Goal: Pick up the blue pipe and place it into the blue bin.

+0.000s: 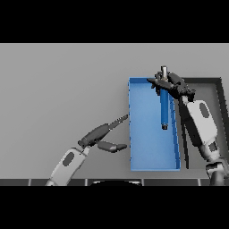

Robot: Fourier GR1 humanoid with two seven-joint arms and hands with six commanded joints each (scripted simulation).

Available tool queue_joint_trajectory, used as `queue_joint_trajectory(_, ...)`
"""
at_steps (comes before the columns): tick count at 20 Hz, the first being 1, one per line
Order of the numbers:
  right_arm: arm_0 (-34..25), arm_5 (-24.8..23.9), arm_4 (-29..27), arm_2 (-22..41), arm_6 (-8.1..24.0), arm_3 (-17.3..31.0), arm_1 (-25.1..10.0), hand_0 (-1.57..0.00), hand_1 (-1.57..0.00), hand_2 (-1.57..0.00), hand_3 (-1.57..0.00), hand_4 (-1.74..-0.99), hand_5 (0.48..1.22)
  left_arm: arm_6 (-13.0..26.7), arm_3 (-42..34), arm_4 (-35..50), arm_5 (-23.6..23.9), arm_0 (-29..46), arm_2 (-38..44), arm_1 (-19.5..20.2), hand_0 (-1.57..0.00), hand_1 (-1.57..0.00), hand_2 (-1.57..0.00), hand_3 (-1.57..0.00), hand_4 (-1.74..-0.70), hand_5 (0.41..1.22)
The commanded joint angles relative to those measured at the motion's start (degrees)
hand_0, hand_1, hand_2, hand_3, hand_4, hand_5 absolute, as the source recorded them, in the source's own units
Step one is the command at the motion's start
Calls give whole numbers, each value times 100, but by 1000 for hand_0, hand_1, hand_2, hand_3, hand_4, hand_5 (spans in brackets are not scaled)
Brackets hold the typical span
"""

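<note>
Here, at the left, the left hand [100, 134] is hovering low over the grey worktop [62, 85], its arm coming in from the lower edge. Its fingers [117, 121] are stretching out straight and relaxed toward the right, with the thumb [112, 146] lying apart beneath them — nothing is sitting between them, and they are holding nothing. Their tips are ending just beside the left wall of the blue bin [131, 134], though whether they are touching that wall cannot be told.

Beyond those fingertips the blue bin is lying as a long shallow tray, running away from the robot, its floor showing bare along the left and near parts.

Further right, the right hand [172, 86] is hanging over the far right part of the bin, its arm rising from the lower right corner. Its fingers are curling round the upper end of the blue pipe [164, 109] and gripping it. The pipe is hanging down from those fingers, roughly lengthwise with the bin — a grey end is sticking out above the fingers, and a dark end is showing below, over the bin's floor near its right wall. Whether that lower end is touching the floor cannot be told.

Just right of this hand a dark tray [210, 89] is lying on the worktop, beside the bin.
</note>
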Motion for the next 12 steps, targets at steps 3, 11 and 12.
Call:
queue_joint_trajectory(3,257,-57,94,342,240,-38,-158,-1571,-1571,-1571,-617,-1662,1221,-22,-18,22,-3,-49,26,5,1,1,1,1,-885,481)
queue_joint_trajectory(11,1,-135,-620,1337,57,477,-429,-411,-396,-380,-251,-1264,1108,25,-63,76,-57,-43,13,34,1,1,1,1,-881,496)
queue_joint_trajectory(12,-45,-37,-558,1585,11,449,-469,-329,-317,-304,-201,-1230,1056,31,-27,44,-23,-34,-10,-8,1,1,1,1,-881,495)
